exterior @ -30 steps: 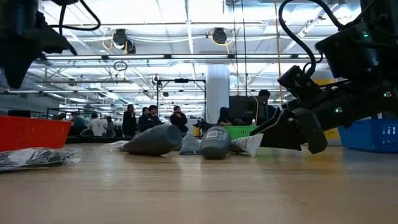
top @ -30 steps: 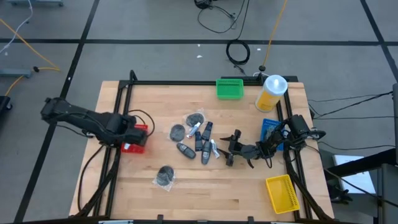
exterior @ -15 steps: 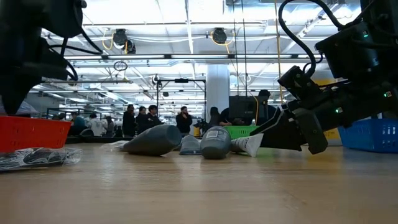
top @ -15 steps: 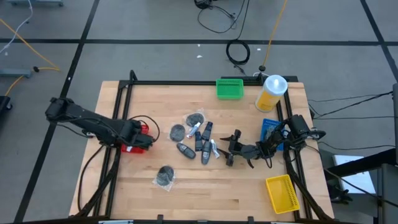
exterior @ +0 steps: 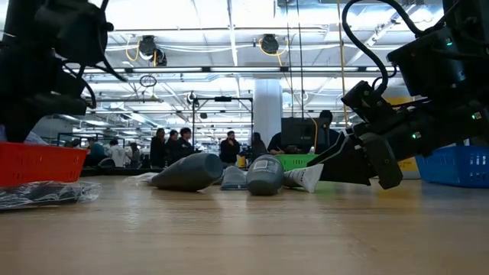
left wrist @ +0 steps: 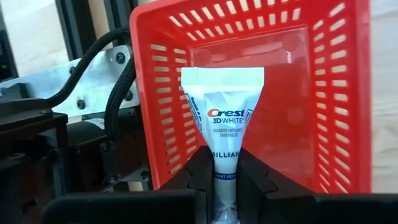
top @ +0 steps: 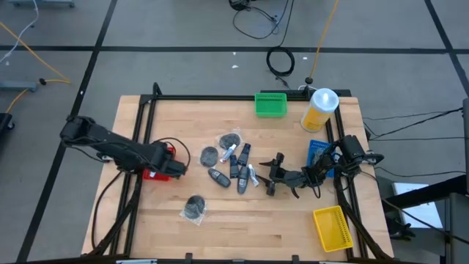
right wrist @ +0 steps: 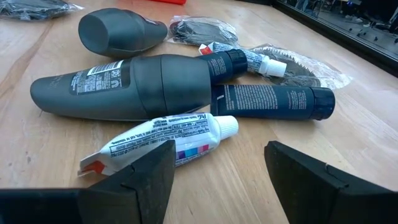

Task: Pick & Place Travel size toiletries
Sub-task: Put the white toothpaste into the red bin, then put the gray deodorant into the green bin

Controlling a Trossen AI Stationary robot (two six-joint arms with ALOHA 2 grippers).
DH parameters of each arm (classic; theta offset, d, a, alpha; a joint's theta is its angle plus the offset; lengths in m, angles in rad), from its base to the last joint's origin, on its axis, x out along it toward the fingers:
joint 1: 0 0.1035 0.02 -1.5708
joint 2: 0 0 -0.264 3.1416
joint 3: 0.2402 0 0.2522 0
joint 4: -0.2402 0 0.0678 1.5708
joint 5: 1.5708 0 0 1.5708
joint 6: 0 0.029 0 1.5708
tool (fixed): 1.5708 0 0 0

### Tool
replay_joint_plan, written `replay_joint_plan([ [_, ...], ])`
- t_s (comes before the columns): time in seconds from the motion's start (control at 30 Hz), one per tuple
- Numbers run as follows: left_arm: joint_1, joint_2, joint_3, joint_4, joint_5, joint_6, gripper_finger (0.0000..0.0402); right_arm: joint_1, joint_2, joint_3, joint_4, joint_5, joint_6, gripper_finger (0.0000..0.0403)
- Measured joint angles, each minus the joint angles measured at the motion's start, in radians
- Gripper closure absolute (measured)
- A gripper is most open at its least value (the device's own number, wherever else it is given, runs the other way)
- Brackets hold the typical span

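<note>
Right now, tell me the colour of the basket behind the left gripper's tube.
Red basket, clearest in the left wrist view.

A white Crest tube [left wrist: 222, 118] is held upright between two dark fingers, over the red basket [left wrist: 323, 74]. Near the table centre lie dark grey bottles [right wrist: 124, 87], a dark blue tube [right wrist: 273, 101] and a white toothpaste tube [right wrist: 168, 143], touching each other. One round dark packet in clear wrap [top: 194, 207] lies apart, nearer the front edge.
</note>
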Motion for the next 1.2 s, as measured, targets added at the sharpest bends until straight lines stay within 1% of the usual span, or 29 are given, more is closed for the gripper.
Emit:
replay_joint_plan([
  [0.07, 0.009, 0.02, 0.0, 0.001, 0.002, 0.011, 0.0361, 0.0, 0.0, 0.0, 0.0, 0.0, 0.0, 0.0165],
  [0.13, 0.02, 0.037, 0.0, 0.002, 0.01, 0.022, 0.0348, 0.0, 0.0, 0.0, 0.0, 0.0, 0.0, 0.0165],
  [0.37, 0.024, 0.059, 0.001, 0.004, 0.019, 0.058, 0.0265, 0.0, 0.0, 0.0, 0.0, 0.0, 0.0, 0.0165],
  [0.43, 0.024, 0.056, 0.014, -0.012, -0.007, 0.097, 0.0246, 0.0, 0.0, 0.0, 0.0, 0.0, 0.0, 0.0165],
  [0.5, 0.018, 0.041, 0.053, -0.065, -0.064, 0.099, 0.0235, 0.0, 0.0, 0.0, 0.001, 0.0, 0.0, 0.0165],
  [0.57, 0.009, 0.03, 0.116, -0.103, -0.157, 0.1, 0.023, 0.0, 0.0, 0.0, 0.001, 0.0, 0.0, 0.0165],
  [0.63, -0.006, 0.023, 0.174, -0.079, -0.291, 0.112, 0.023, 0.0, 0.0, 0.0, 0.004, 0.0, 0.0, 0.0165],
  [0.67, -0.018, 0.017, 0.197, -0.045, -0.378, 0.125, 0.0229, 0.0, 0.0, 0.0, 0.005, 0.0, 0.0, 0.0165],
  [0.7, -0.03, 0.013, 0.213, 0.007, -0.47, 0.152, 0.0229, 0.0, 0.0, 0.0, 0.005, 0.0, -0.001, 0.0165],
  [0.77, -0.052, 0.01, 0.216, 0.172, -0.629, 0.262, 0.0229, -0.001, 0.0, 0.0, 0.005, 0.001, -0.004, 0.0165],
  [0.8, -0.059, 0.012, 0.208, 0.266, -0.682, 0.347, 0.0229, -0.002, 0.0, 0.0, 0.004, 0.005, -0.01, 0.0165],
  [0.83, -0.06, 0.013, 0.2, 0.369, -0.712, 0.439, 0.0229, -0.002, -0.003, 0.0, 0.004, 0.007, -0.018, 0.0165],
  [0.93, -0.05, 0.034, 0.152, 0.711, -0.742, 0.723, 0.0229, 0.003, -0.045, -0.008, 0.004, 0.063, -0.048, 0.0165],
  [1.03, -0.048, 0.071, 0.072, 1.055, -0.738, 0.954, 0.0229, 0.007, -0.129, -0.034, 0.002, 0.105, -0.074, 0.0165],
  [1.1, -0.043, 0.102, 0.016, 1.29, -0.737, 1.053, 0.0229, 0.006, -0.205, -0.057, 0.0, 0.103, -0.081, 0.0165],
  [1.2, -0.026, 0.167, -0.065, 1.54, -0.725, 1.117, 0.0229, 0.006, -0.332, -0.088, -0.038, 0.096, -0.068, 0.0165],
])
